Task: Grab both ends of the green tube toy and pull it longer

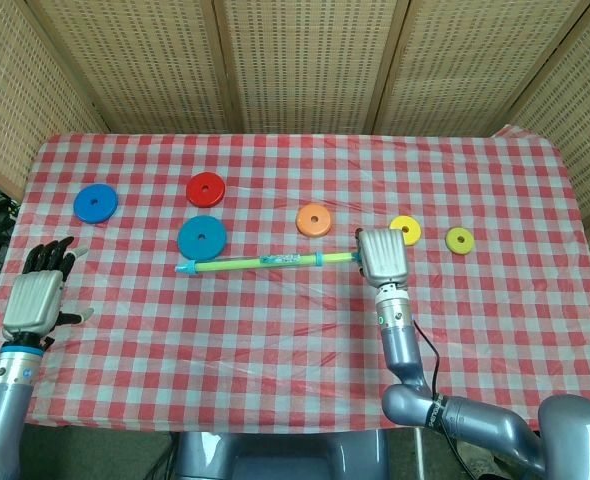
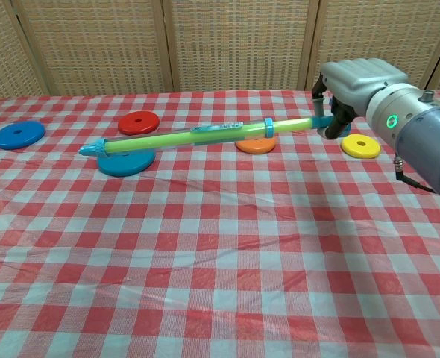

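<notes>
The green tube toy (image 1: 265, 262) (image 2: 183, 137) is lifted off the table and lies almost level, its blue tip pointing left over the teal disc (image 1: 202, 238). My right hand (image 1: 382, 256) (image 2: 354, 83) grips its right end, fingers curled around the blue handle. My left hand (image 1: 37, 298) is far off at the table's left edge, open with fingers spread and holding nothing. It shows only in the head view.
Flat discs lie on the red-checked cloth (image 1: 275, 330): blue (image 1: 95, 203), red (image 1: 205, 189), orange (image 1: 314, 219), yellow (image 1: 405, 231) and lime (image 1: 460, 240). A woven screen (image 1: 295, 60) stands behind the table.
</notes>
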### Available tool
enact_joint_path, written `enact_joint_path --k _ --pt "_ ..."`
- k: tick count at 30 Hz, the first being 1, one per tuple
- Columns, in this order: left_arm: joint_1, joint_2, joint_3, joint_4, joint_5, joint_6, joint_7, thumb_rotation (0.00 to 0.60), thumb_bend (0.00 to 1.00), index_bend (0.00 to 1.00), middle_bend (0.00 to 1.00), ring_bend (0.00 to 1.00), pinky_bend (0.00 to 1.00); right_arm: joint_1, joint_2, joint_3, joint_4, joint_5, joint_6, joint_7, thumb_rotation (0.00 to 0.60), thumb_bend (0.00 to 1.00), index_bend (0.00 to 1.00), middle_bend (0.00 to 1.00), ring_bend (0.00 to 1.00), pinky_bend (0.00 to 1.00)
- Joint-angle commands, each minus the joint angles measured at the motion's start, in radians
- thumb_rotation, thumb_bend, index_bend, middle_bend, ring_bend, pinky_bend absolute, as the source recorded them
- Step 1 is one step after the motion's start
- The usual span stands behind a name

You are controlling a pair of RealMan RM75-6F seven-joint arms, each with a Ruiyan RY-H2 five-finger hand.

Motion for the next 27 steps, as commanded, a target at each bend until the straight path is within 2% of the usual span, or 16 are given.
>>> enact_joint_path --k 1,6,9,12,17,27 --pt "-0.066 -0.017 -0.049 0.018 -0.084 -0.082 -0.022 0.600 0.18 0.22 0.00 0.00 0.00 0.013 -0.018 0.005 0.018 0.012 0.018 -0.006 0.600 0.54 0.78 1.00 1.00 0.97" --pt "-0.146 -0.078 -0.077 0.086 -0.187 -0.140 0.015 0.600 0.22 0.27 0.00 0.00 0.00 0.035 -0.045 0.008 0.050 0.028 0.036 -0.010 0.600 0.54 0.78 1.00 1.00 0.97" --pt "-0.181 -0.131 -0.092 0.126 -0.220 -0.131 0.024 0.600 0.24 0.29 0.00 0.00 0.00 0.044 -0.053 0.007 0.057 0.031 0.044 -0.013 0.600 0.54 0.78 1.00 1.00 0.97" --pt "-0.209 -0.184 -0.101 0.166 -0.223 -0.100 0.039 0.600 0.24 0.29 0.00 0.00 0.00 0.049 -0.056 0.004 0.052 0.039 0.051 -0.019 0.600 0.54 0.78 1.00 1.00 0.98" --pt "-0.257 -0.225 -0.117 0.199 -0.249 -0.094 0.076 0.600 0.24 0.31 0.00 0.00 0.00 0.052 -0.050 0.006 0.033 0.045 0.067 -0.019 0.600 0.54 0.78 1.00 1.00 0.98" --pt "-0.316 -0.285 -0.111 0.206 -0.272 -0.076 0.132 0.600 0.24 0.34 0.00 0.00 0.00 0.048 -0.023 -0.007 -0.020 0.053 0.086 -0.024 0.600 0.54 0.79 1.00 1.00 0.98"
